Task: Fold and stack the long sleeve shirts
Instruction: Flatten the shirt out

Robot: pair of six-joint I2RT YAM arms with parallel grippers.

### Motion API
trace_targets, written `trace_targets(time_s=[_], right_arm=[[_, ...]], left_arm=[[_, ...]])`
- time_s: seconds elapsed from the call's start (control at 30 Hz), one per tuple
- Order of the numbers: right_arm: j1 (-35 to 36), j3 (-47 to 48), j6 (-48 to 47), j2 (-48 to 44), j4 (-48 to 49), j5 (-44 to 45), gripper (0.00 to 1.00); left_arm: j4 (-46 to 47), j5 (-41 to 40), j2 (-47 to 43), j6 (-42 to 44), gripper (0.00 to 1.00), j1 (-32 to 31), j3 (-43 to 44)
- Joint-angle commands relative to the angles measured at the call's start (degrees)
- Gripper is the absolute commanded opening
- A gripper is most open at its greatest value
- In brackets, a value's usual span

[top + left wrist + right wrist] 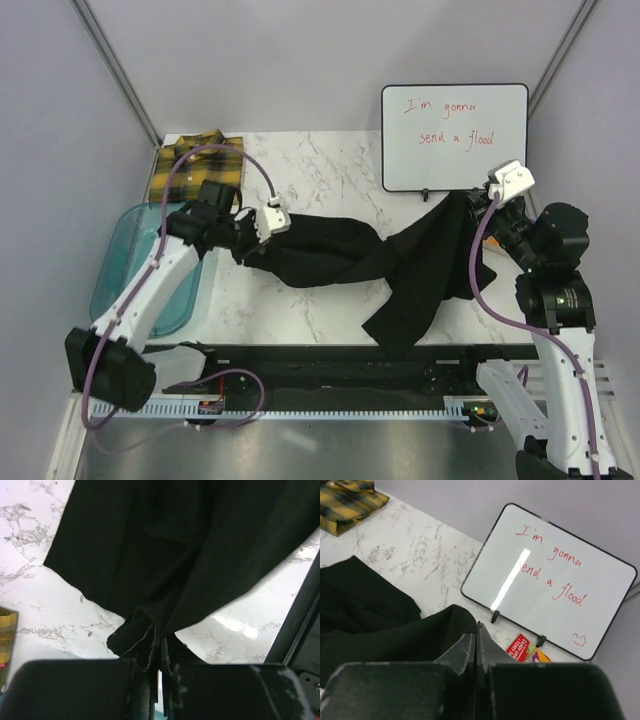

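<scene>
At the near edge, our two arms rise beside a black rail (330,365). The left arm (150,287) reaches over a translucent blue tub (113,265) that sits on the left side of the white marble worktop (320,170). The left jaws are shut tight on an edge of the black shirt (330,255). In the left wrist view we see the cloth pinched between them and spreading away in a broad dark sheet above the marble.

The right arm (555,300) stands on the right. The right jaws are fully closed too, and the dark cloth climbs right up to their tips, so they appear to be pinching the other end of the same shirt.

Between the two grips the black shirt stretches across the middle of the worktop, rumpled, with one flap trailing toward the near edge.

Farther back, in the left rear corner just behind the tub, the yellow-and-black plaid shirt (200,175) lies in a compact bundle. At the right rear a whiteboard (455,135) with red handwriting stands propped, with a small red packet (520,647) at its foot.
</scene>
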Motion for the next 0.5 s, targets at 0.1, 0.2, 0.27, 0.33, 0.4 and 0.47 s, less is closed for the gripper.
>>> trace_targets(time_s=[0.1, 0.2, 0.27, 0.33, 0.4, 0.47], right_arm=[[-0.1, -2.4, -5.4, 14.5, 6.1, 0.8, 0.0], [-0.2, -0.5, -5.8, 20.8, 6.6, 1.9, 0.0], [-0.2, 0.9, -5.7, 23.6, 6.6, 2.1, 0.0], [-0.1, 1.0, -5.5, 24.7, 7.5, 1.1, 0.0], [-0.2, 0.4, -4.7, 25.0, 9.0, 0.1, 0.0], [-0.1, -0.2, -4.2, 26.0, 9.4, -0.2, 0.0]], left_arm=[[-2.0, 0.4, 36.6, -0.6, 0.27, 8.6, 28.0], [-2.0, 1.5, 43.5, -5.6, 0.39, 11.2, 38.6], [-1.8, 6.4, 40.3, -6.3, 0.63, 12.1, 37.7], [0.8, 8.3, 36.2, -3.5, 0.67, 12.2, 30.0], [6.8, 10.2, 29.1, -1.9, 0.72, 12.2, 23.7], [11.2, 10.9, 25.9, -0.8, 0.71, 12.1, 15.8]])
